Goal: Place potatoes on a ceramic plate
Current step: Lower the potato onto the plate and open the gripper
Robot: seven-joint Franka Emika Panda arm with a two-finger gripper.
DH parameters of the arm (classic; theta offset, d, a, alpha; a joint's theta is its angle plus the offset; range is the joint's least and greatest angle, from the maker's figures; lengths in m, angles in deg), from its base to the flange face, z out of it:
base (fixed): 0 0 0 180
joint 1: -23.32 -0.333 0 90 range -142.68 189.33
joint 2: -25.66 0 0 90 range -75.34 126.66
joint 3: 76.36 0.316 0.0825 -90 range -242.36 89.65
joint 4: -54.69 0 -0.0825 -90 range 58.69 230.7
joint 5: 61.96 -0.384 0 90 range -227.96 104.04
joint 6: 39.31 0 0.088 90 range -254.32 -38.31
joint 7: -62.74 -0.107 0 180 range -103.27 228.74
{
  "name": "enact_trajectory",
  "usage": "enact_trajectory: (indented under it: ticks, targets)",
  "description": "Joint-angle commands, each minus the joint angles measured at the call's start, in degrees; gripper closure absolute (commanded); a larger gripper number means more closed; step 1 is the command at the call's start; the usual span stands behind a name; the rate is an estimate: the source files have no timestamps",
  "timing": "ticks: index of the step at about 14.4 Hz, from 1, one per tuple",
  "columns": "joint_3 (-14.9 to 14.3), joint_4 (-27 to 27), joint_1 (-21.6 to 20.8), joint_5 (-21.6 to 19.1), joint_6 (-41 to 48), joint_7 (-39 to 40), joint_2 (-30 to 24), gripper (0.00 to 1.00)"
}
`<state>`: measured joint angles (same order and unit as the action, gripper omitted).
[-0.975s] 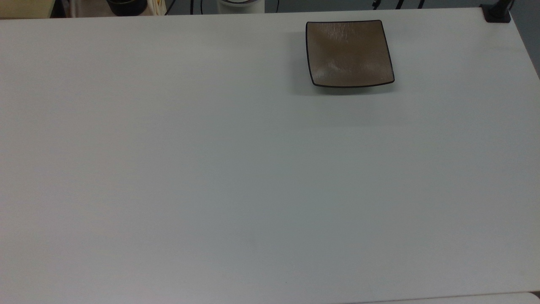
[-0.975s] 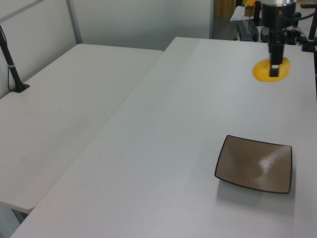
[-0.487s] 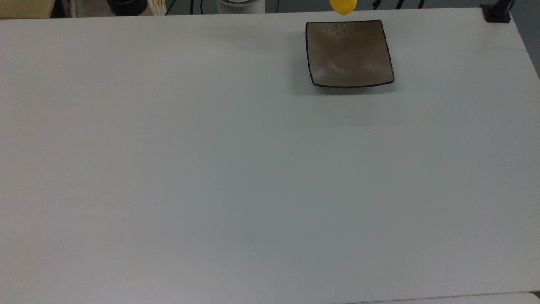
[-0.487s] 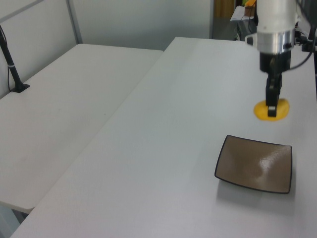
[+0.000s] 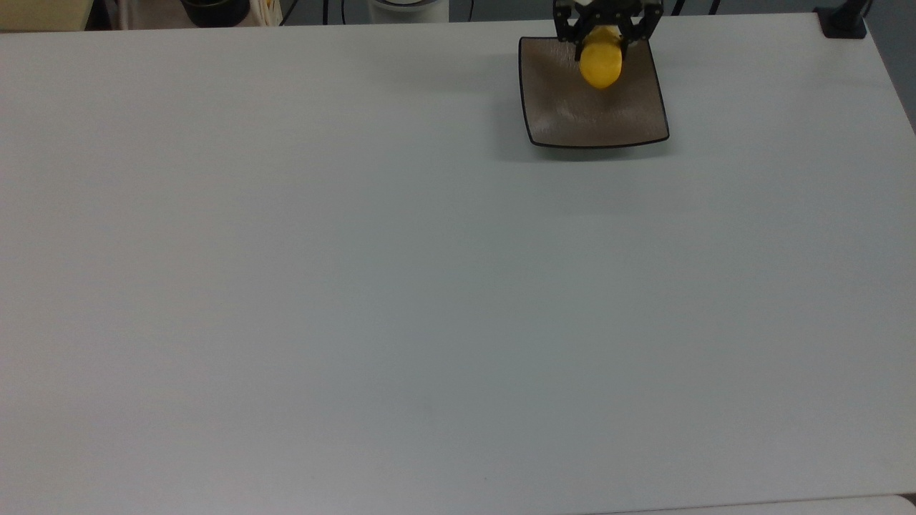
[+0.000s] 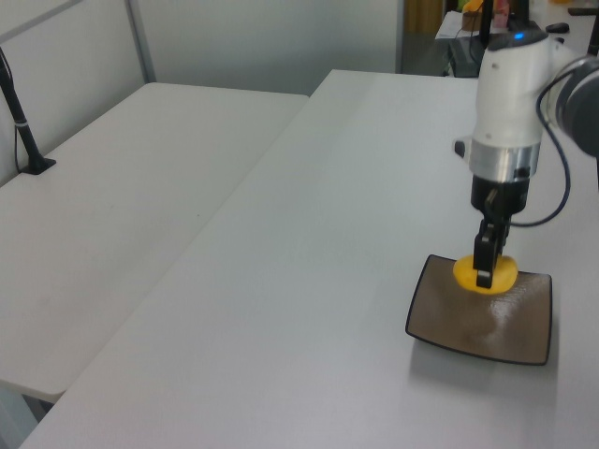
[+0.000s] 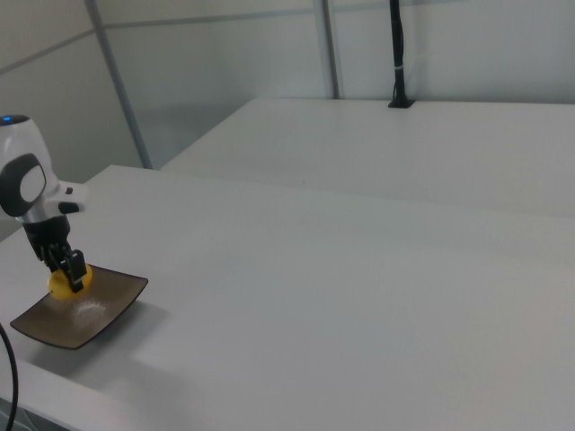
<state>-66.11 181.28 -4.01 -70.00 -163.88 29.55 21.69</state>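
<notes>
Broad white matte tabletop (image 5: 358, 286), plain surface. Second white tabletop (image 6: 122, 196) set beside it along a straight seam. Black clamp-mounted pole (image 7: 397, 54) standing upright at the far edge. Grey panelled wall (image 7: 225, 72) with pale metal uprights behind.

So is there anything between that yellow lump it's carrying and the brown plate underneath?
Nothing visible. The gripper holds the potato right over the ceramic plate, toward the top view's upper edge of it. The plate's surface is bare, and the white table around it holds no obstacle.
</notes>
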Motion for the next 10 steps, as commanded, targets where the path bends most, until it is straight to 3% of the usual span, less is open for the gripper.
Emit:
enact_trajectory:
  ticks: [1,2,4,6,10]
  targets:
    - [0.3,1.0,-0.4,3.1,-6.4,-4.8,4.3,0.97]
    - [0.3,0.9,-0.4,3.7,-7.3,-4.9,5.7,0.90]
    - [0.3,0.9,-0.3,3.8,-8.7,-4.8,6.8,0.57]
    - [0.3,0.7,-0.4,4.1,-8.1,-4.8,6.6,0.00]
    - [0.3,-1.8,0.4,4.1,-4.0,-4.5,4.5,0.00]
